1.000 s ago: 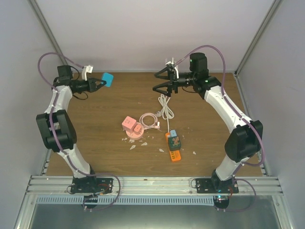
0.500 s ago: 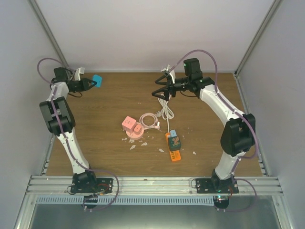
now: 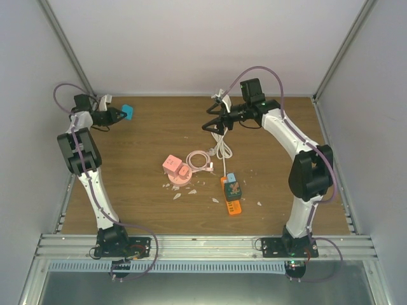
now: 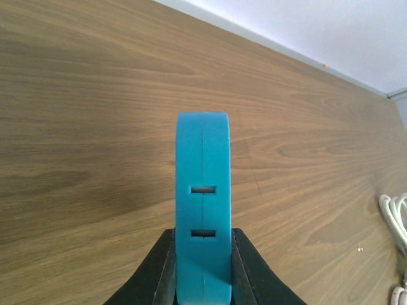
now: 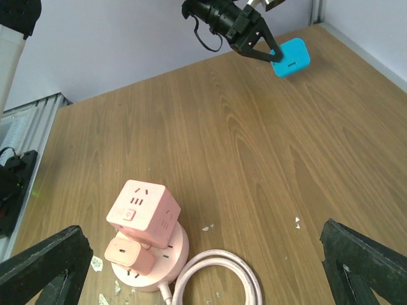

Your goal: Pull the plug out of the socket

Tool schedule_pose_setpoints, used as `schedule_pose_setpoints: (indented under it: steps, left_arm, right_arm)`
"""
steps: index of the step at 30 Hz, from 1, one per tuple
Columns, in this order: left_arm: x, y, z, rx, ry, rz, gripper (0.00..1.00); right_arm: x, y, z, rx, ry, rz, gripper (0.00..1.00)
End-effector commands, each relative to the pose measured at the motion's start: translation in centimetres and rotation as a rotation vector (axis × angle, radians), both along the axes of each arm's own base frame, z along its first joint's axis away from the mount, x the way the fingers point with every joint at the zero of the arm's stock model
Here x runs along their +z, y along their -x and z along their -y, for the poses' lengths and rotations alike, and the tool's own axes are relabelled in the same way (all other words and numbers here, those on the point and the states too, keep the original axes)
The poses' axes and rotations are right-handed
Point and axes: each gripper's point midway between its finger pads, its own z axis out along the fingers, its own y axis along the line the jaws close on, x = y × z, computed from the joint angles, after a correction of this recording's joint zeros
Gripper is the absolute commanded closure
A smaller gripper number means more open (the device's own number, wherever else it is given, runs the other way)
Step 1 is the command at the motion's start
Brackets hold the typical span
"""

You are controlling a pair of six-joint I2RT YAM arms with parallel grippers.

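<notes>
We see the left claw (image 4: pixel 203 273) pinching a smooth, rounded blue plug (image 4: pixel 203 203) (two slots showing), now further left of the pink socket cube (image 5: pixel 143 213) than before; the right claw (image 3: pixel 208 119) gapes.

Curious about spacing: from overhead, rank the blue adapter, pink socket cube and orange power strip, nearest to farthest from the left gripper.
1. Blue adapter: held in the left gripper, far left.
2. Pink socket cube: table centre.
3. Orange power strip: right of centre, nearer the bases.
</notes>
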Motion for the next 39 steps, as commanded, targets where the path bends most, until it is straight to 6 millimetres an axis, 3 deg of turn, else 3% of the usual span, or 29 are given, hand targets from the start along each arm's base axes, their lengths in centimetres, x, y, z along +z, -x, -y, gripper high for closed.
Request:
schedule_pose_setpoints:
  steps: [1,10,16,22,27,30,34,39]
  left_arm:
    - [-0.4,-0.6,-0.9,0.018,-0.010,-0.003,0.92]
    - [-2.0,-0.4,-1.4,0.031,-0.019,-0.043,0.70]
    - [-1.0,-0.4,-1.9,0.041,-0.043,-0.030,0.56]
    - [1.6,0.4,-2.0,0.029,-0.115,0.001,0.39]
    - [4.5,2.4,-1.6,-0.005,-0.193,0.044,0.31]
    - [6.0,4.0,-0.9,-0.035,-0.230,0.072,0.18]
    - [8.0,6.4,0.7,-0.107,-0.242,0.125,0.09]
    - [12.3,10.3,4.3,-0.286,-0.243,0.312,0.07]
  right_arm:
    - [-0.9,-0.8,0.3,0.003,0.030,0.009,0.00]
    - [-2.5,-1.4,0.4,-0.001,0.076,0.003,0.00]
    - [-3.1,-1.4,0.5,0.004,0.097,0.014,0.00]
    - [-3.6,-0.7,0.9,0.004,0.103,0.047,0.00]
    - [-3.9,0.7,1.0,-0.009,0.103,0.087,0.00]
    - [-3.8,1.8,0.6,-0.019,0.102,0.122,0.00]
    - [-3.6,3.5,0.0,-0.015,0.105,0.165,0.00]
    - [-3.9,6.0,-1.1,0.015,0.117,0.194,0.00]
